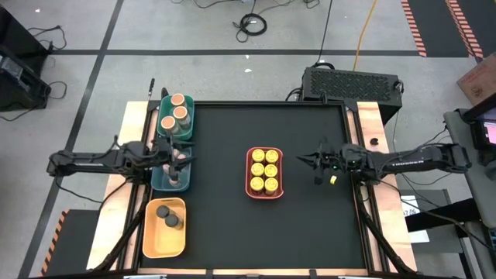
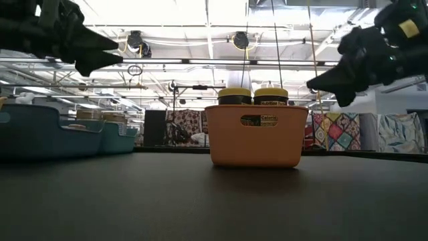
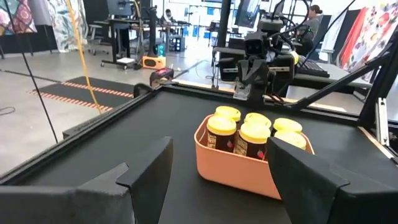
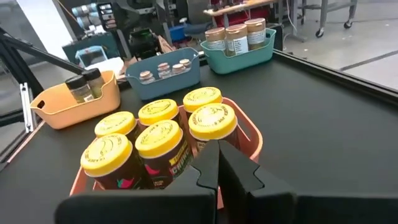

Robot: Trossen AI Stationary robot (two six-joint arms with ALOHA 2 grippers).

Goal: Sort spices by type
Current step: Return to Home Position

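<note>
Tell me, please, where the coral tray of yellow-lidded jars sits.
High view: the coral tray stands near the table's middle, nearest the right gripper, far from the blue tray.

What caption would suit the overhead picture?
Six yellow-lidded jars fill the coral tray between the left gripper and right gripper.

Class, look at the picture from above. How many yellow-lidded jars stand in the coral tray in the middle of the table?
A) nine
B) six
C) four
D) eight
B: six yellow-lidded jars stand in two rows of three inside the coral tray.
</note>
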